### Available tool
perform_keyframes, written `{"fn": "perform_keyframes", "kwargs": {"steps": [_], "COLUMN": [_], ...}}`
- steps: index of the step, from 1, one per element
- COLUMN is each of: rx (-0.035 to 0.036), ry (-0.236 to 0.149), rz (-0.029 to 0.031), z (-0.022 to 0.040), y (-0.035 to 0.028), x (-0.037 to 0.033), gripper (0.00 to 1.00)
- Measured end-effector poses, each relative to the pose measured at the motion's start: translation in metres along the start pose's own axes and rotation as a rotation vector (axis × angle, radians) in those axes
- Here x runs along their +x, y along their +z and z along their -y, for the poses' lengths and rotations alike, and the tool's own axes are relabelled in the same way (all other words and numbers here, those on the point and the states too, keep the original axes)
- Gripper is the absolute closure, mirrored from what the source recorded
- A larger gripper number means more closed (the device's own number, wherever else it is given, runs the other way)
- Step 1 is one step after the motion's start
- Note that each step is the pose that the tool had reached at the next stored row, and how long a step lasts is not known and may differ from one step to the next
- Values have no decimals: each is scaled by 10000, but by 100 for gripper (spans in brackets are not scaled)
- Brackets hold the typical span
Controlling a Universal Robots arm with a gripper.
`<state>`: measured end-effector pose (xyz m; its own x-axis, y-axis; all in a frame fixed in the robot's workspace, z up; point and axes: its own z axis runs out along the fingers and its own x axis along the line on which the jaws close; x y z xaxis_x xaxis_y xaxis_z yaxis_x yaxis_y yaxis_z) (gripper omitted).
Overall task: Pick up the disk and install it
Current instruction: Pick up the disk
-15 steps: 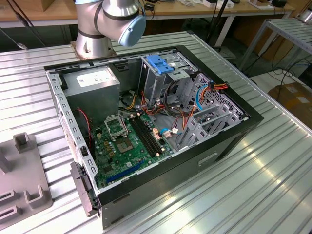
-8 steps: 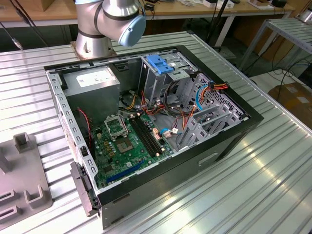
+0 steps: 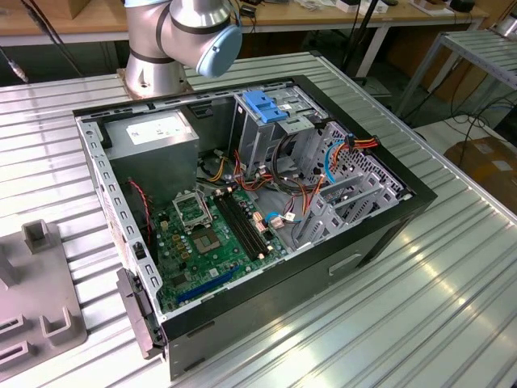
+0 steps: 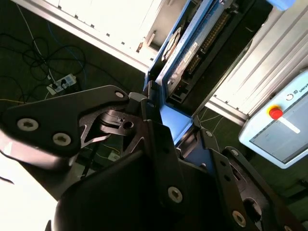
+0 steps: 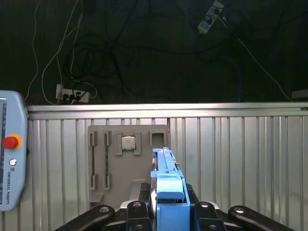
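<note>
Second wrist view shows the black pincer [image 4: 171, 120] clamped on the disk [image 4: 185, 62], a flat grey-metal hard drive with a white label, framed by a bright blue plastic carrier rail. In the first wrist view the disk [image 5: 167, 175] stands edge-on between the fingers [image 5: 143, 192], its blue rail facing the camera, with the ribbed silver metal counter [image 5: 240, 159] behind it.

The open black computer case [image 3: 266, 315] lies on the ribbed metal bench [image 3: 452, 283], a grey slotted fixture plate [image 3: 40, 299] at the exterior view's left. Inside, the grey power-supply box [image 3: 153, 137] sits behind the green motherboard [image 3: 206, 242]. The blue-railed metal disk [image 5: 168, 192] stands between the jaws.
</note>
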<state>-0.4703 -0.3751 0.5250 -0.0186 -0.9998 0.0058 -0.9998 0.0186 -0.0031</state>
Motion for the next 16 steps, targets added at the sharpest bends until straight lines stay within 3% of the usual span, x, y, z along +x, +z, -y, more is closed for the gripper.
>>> {"fn": "perform_keyframes", "kwargs": {"steps": [4, 9, 11, 14, 16], "rx": [0, 2, 0, -1, 1], "ry": [0, 1, 0, 1, 1], "rz": [1, 1, 0, 0, 0], "z": [0, 4, 40, 161, 197], "y": [-59, -64, -64, -64, -63], "x": [0, 0, 0, -3, -4], "gripper": [63, 63, 63, 63, 63]}}
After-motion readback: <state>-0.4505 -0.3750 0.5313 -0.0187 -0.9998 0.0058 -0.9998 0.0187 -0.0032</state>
